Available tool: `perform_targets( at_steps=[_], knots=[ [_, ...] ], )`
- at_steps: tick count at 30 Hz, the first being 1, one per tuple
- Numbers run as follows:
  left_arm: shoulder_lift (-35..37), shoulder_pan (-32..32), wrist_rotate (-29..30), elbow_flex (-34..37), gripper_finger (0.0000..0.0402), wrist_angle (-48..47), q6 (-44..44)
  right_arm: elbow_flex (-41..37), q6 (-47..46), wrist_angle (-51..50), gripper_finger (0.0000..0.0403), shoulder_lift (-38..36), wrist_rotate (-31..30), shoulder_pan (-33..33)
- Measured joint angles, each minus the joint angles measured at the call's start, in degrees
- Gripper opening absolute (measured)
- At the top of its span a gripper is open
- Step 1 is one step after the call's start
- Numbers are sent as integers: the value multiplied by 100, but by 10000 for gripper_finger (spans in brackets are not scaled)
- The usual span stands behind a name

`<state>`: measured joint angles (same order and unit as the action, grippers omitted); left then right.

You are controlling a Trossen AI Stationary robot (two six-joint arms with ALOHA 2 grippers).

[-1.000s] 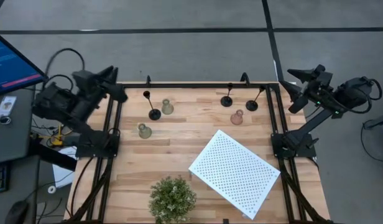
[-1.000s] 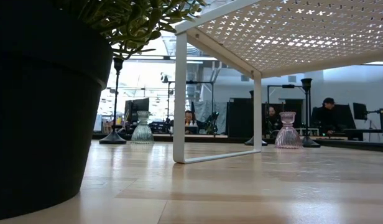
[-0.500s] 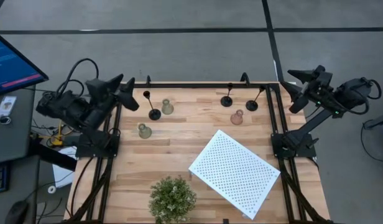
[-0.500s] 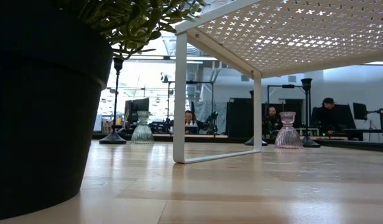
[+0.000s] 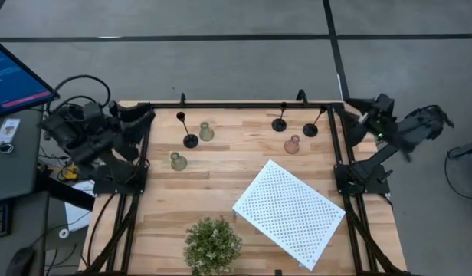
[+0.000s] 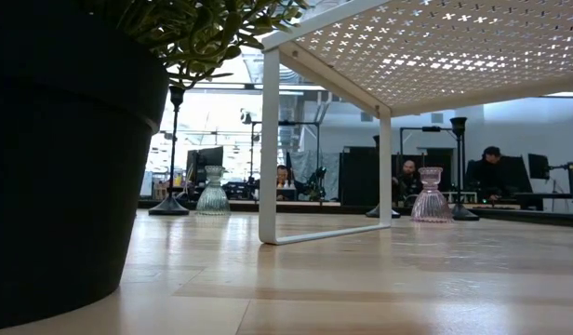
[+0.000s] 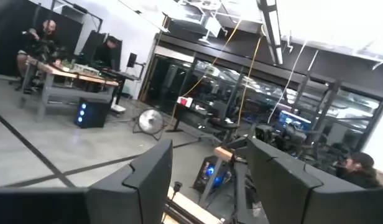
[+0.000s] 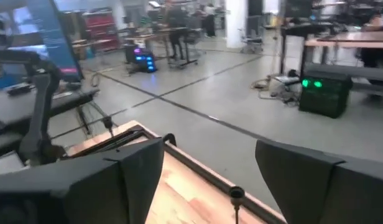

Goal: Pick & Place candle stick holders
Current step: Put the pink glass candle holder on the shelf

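Note:
Six candle stick holders stand on their bases on the wooden table. The black ones with thin stems are at the far left (image 5: pixel 190 140) and far right (image 5: pixel 279 124) (image 5: pixel 310 130). The squat pale ones are beige (image 5: pixel 206 132), greenish (image 5: pixel 178 161) and pinkish (image 5: pixel 293 144). The low view shows three black ones (image 6: pixel 170 207), a pale one (image 6: pixel 212 192) and the pinkish one (image 6: pixel 432 195). My left gripper (image 5: pixel 142 115) (image 7: pixel 207 186) is open and empty over the table's left rail. My right gripper (image 5: pixel 349 116) (image 8: pixel 210 180) is open and empty over the right rail.
A white perforated board (image 5: pixel 290 213) stands on legs at the near right; it roofs the low view (image 6: pixel 426 46). A bushy potted plant (image 5: pixel 213 244) stands at the near edge. A black frame (image 5: pixel 244 104) rims the table. People sit beyond the far edge (image 6: pixel 491 167).
My left gripper swung out over the table's left edge toward the far-left black holder, then drew back toward the left rail. My right arm has folded lower, its gripper staying near the right rail. The holders have not moved.

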<state>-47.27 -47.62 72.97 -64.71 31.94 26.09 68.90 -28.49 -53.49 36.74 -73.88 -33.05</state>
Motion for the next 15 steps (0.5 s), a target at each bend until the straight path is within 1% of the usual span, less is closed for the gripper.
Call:
perform_targets(
  at_steps=[2,4,7,9,13,15],
  knots=[
    [48,-23,-1,0,208,-2,44,0,-421,0,226,198,238,306],
    [91,-21,-3,0,208,-3,82,2,-786,-12,213,399,732,703],
    [162,-21,-15,0,208,-13,92,2,-908,-35,200,762,1802,1406],
    [209,-21,-15,0,208,-17,96,2,-910,-54,198,1053,2534,1912],
    [319,-22,-14,0,208,-21,175,2,-910,-262,211,1653,4056,3026],
    [391,-42,8,-2,208,-24,190,25,-919,-549,223,1969,4851,3607]
  ],
)
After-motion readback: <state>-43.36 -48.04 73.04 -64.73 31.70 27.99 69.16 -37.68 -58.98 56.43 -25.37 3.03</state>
